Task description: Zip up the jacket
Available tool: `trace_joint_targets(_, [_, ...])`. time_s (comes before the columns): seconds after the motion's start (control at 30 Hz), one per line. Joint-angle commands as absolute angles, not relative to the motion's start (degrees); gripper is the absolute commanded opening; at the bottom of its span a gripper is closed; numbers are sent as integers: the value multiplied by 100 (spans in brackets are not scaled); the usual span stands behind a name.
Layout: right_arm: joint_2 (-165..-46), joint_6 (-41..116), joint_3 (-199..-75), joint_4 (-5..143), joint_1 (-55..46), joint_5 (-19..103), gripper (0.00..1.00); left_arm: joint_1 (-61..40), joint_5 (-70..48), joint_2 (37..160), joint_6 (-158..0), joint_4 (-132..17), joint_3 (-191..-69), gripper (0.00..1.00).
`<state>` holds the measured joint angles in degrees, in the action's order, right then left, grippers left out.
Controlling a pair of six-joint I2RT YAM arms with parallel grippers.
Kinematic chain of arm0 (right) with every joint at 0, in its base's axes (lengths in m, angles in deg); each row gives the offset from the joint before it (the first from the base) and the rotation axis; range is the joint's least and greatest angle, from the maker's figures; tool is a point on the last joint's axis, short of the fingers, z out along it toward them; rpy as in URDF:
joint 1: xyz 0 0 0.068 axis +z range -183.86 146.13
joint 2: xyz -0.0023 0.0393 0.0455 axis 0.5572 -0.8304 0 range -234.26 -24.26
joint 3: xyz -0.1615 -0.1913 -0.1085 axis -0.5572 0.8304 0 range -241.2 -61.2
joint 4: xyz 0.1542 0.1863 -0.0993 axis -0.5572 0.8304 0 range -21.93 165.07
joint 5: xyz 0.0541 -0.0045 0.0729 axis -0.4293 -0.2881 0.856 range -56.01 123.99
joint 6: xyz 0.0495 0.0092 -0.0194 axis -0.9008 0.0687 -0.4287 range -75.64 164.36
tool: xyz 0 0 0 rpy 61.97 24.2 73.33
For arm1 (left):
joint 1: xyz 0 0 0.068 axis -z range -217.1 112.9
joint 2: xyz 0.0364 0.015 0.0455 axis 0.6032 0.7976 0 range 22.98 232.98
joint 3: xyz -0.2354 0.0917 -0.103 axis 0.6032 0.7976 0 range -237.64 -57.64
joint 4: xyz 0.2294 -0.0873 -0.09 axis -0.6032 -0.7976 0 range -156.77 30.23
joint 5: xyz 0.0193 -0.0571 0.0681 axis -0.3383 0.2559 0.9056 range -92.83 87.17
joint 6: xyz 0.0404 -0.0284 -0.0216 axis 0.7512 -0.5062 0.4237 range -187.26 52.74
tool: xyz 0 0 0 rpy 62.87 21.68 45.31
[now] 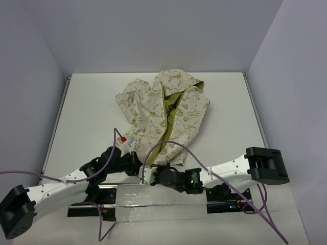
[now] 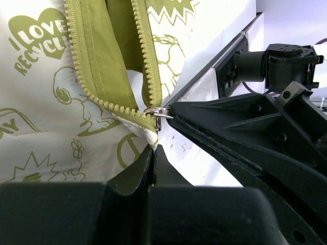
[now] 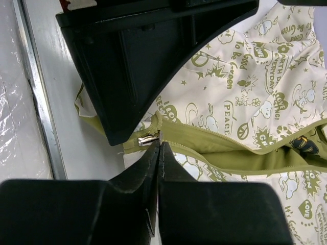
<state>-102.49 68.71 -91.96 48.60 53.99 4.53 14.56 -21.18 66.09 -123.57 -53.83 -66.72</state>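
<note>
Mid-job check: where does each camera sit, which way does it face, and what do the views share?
Top external: above and behind the bases, looking down at the jacket on the table; left arm and right arm meet at its near hem.
Left wrist: looks past the shut left gripper at the zipper slider; the right gripper shows at right.
Right wrist: looks past its own shut gripper at the same hem; the left gripper fills the top.
Shared: both wrist views show the slider and the opposite gripper.
</note>
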Motion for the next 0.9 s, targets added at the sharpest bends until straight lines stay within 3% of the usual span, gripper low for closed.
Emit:
trace_joint_targets(0.0, [-10209,6850,-9355,4430,5359,-37,0,1493,-2278,6544,-12359,-5256,-6662,0])
trace_joint_targets(0.43, [-10301,6510,-10266,5945,4913,614,0,1591,-2282,6437,-12373,-5309,-6652,0])
trace_joint_targets(0.87, [-10698,6451,-10952,6723,3775,705,0,1788,-2178,6339,-12364,-5534,-6748,0])
